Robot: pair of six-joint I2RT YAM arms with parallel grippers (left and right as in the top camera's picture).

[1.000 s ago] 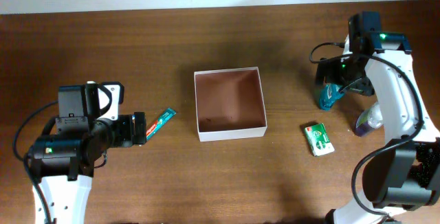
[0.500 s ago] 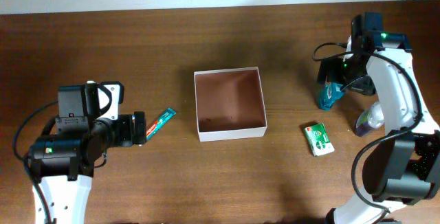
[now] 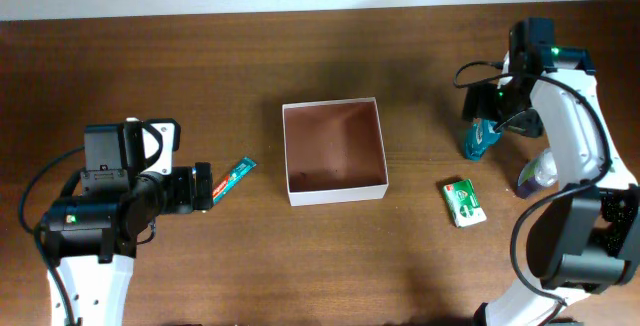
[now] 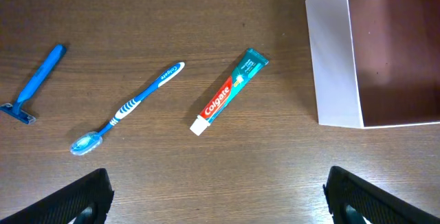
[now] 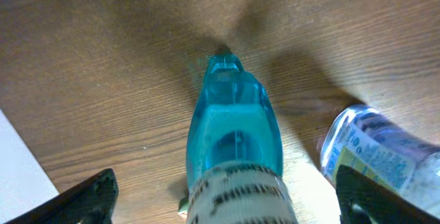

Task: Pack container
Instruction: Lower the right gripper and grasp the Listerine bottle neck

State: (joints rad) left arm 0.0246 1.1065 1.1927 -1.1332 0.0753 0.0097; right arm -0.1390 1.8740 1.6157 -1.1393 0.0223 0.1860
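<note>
We've got a dark brown wooden table (image 3: 200, 76) here, with the container (image 3: 337, 195) sitting open-topped around the middle of it. Off to its left lie a Colgate toothpaste tube (image 4: 228, 91), a blue-and-white toothbrush (image 4: 128, 107) and a blue razor (image 4: 33, 85), all flat on the wood and apart from each other. Over on the right we see a small green carton (image 3: 464, 203) near one corner of the container, and farther out a teal bottle (image 5: 234, 141) with a clear labelled bottle (image 5: 375, 148) just beside it.

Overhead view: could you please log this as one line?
container empty; left pincer open near toothpaste; right pincer open over teal bottle
</note>
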